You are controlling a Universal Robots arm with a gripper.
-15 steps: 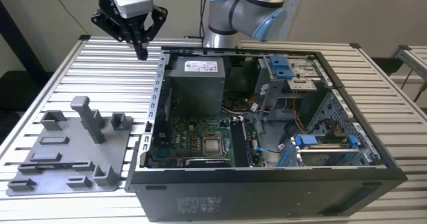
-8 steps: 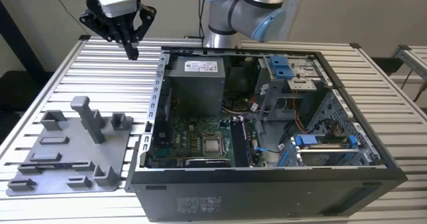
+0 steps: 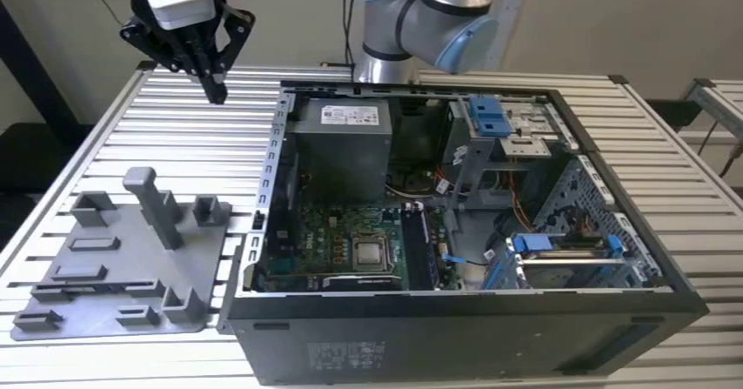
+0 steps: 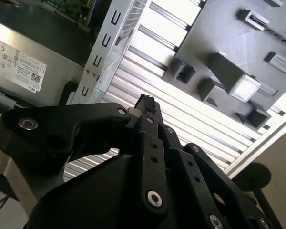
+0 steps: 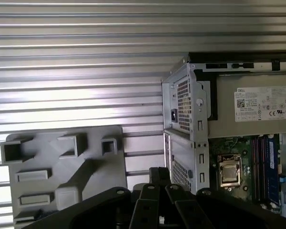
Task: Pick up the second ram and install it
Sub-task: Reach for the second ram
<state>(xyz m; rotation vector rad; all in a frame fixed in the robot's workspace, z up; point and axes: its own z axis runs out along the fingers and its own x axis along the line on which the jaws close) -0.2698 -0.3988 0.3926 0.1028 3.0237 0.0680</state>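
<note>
My gripper [image 3: 216, 91] hangs high over the slatted table, behind the grey tray [image 3: 117, 306] and off the exterior view's left of the open computer case [image 3: 465, 337]. Its black fingers meet at the tips with nothing between them, as the second wrist view [image 4: 144, 102] also shows. Inside the case, long dark sticks stand in the memory slots [image 3: 425, 243] beside the processor socket [image 3: 371, 251]. The slots [image 5: 264, 164] appear in the first wrist view too. I cannot tell which stick is the second ram.
The grey tray carries an upright post [image 3: 156, 204] and several low holders. A power supply [image 3: 339, 145] and blue drive brackets [image 3: 492, 116] fill the back of the case. The arm's base [image 3: 401, 32] stands behind the case. Bare slatted table [image 3: 209, 145] lies under the gripper.
</note>
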